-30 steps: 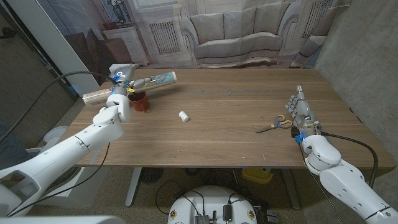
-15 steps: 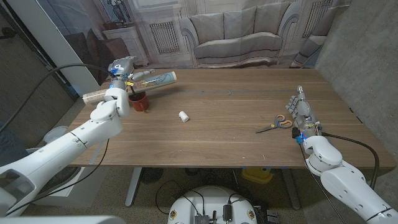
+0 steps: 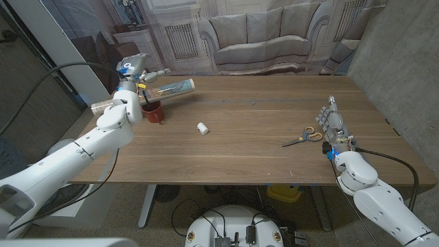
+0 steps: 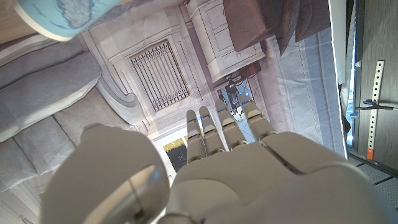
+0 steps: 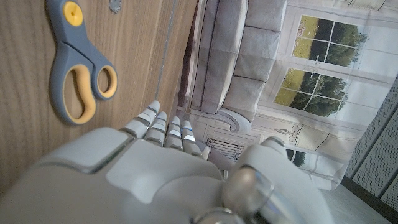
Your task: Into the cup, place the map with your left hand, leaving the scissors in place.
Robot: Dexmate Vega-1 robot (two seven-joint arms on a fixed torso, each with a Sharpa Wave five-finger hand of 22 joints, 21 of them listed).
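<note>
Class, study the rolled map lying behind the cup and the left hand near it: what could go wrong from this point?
1. The rolled map lies on the table behind the red cup, not standing inside, so it may roll off or slide away.
2. The left hand hovers close above; its fingers appear to hold nothing, and a nudge could tip the cup.
3. The right hand stands beside the scissors; any stray motion could shift them.
</note>
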